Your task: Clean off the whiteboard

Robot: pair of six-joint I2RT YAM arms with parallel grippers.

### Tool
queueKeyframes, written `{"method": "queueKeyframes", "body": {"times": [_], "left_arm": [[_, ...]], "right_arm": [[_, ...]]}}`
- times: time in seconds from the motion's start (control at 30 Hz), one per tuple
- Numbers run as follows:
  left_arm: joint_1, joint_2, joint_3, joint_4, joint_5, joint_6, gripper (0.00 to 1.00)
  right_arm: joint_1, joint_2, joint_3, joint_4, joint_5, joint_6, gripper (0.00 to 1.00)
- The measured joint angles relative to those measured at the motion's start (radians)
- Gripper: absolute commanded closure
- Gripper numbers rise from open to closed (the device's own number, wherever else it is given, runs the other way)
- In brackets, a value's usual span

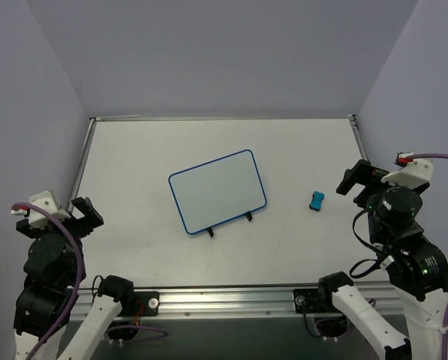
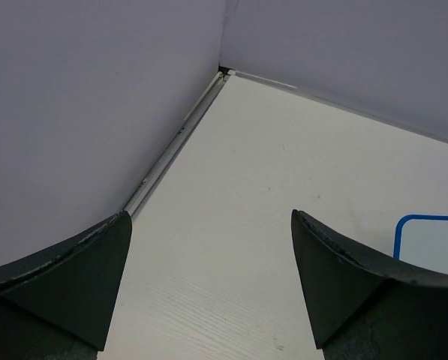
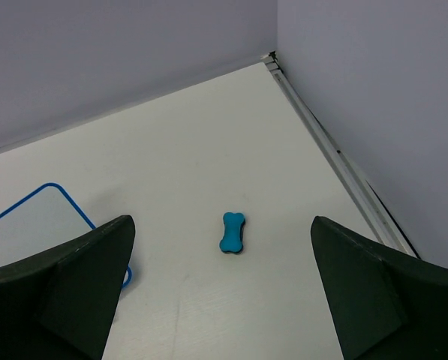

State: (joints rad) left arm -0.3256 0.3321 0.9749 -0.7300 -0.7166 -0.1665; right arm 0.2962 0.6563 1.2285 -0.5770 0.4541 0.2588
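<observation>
The whiteboard (image 1: 217,190) lies tilted in the middle of the table, white with a thin blue rim and two black feet; its face shows no writing. Its corner shows in the left wrist view (image 2: 434,236) and the right wrist view (image 3: 40,217). A small blue bone-shaped eraser (image 1: 317,200) lies to the right of the board, also in the right wrist view (image 3: 233,232). My left gripper (image 1: 79,212) is open and empty at the near left. My right gripper (image 1: 353,180) is open and empty, above and just right of the eraser.
Metal rails (image 1: 85,154) edge the white table on the left, far and right sides. Lilac walls enclose it on three sides. The arm bases and cables sit along the near edge (image 1: 224,296).
</observation>
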Motion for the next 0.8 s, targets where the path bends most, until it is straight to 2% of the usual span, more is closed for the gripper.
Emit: {"method": "queueKeyframes", "body": {"times": [0.33, 0.8], "left_arm": [[-0.015, 0.063, 0.067, 0.0, 0.088, 0.032, 0.06], [-0.016, 0.071, 0.071, 0.001, 0.132, 0.028, 0.06]], "right_arm": [[0.0, -0.095, -0.045, -0.062, 0.048, -0.028, 0.0], [0.0, -0.111, -0.105, 0.01, 0.044, -0.029, 0.0]]}}
